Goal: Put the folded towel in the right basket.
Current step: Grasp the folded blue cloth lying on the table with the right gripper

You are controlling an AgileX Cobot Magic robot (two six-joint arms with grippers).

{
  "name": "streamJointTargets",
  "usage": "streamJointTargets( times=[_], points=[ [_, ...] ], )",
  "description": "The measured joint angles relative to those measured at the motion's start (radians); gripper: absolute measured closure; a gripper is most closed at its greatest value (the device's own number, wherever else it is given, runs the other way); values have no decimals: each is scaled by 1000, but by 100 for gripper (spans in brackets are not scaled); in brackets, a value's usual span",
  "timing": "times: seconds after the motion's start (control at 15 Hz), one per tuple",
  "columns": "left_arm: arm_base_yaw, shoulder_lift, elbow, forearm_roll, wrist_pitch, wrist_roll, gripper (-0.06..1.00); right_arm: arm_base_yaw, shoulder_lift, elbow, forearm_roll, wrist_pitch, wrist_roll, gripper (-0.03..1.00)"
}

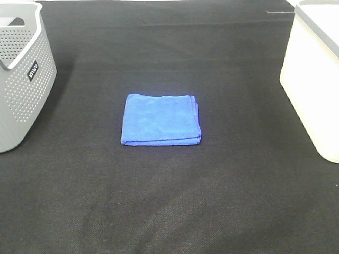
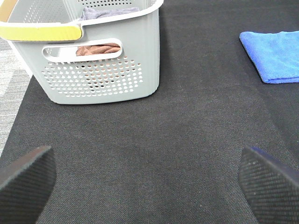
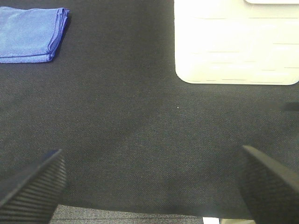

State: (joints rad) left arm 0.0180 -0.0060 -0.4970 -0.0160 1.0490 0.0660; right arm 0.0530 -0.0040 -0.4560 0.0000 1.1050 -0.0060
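- The folded blue microfibre towel lies flat on the black woven table cover, in the middle, between the two baskets and well apart from both.
- The left gripper stands wide open with nothing between its dark textured fingers. The towel is well ahead of the fingertips and off toward the table's middle – nowhere near touching.
- Ahead of those same fingers on the outer side stands the grey perforated plastic basket. A brownish cloth shows through its handle slot.
- The right gripper is spread just as wide and is empty too. Its ribbed black fingers hang over bare cover.
- From the right fingers the towel sits well ahead and inward, while the smooth cream-white plastic basket stands ahead on the outer side – apart from the towel.
- Neither gripper shows in the high view.
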Motion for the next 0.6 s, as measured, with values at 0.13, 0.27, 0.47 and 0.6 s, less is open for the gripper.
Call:
streamJointTargets(
  times=[0.13, 0.27, 0.47, 0.6],
  points=[
    [0, 0, 0, 0, 0, 0, -4, 0, 0, 0, 0, 0, 0, 2],
    [0, 0, 0, 0, 0, 0, -4, 0, 0, 0, 0, 0, 0, 2],
    [0, 0, 0, 0, 0, 0, -4, 0, 0, 0, 0, 0, 0, 2],
    [0, 0, 0, 0, 0, 0, -4, 0, 0, 0, 0, 0, 0, 2]
  ],
)
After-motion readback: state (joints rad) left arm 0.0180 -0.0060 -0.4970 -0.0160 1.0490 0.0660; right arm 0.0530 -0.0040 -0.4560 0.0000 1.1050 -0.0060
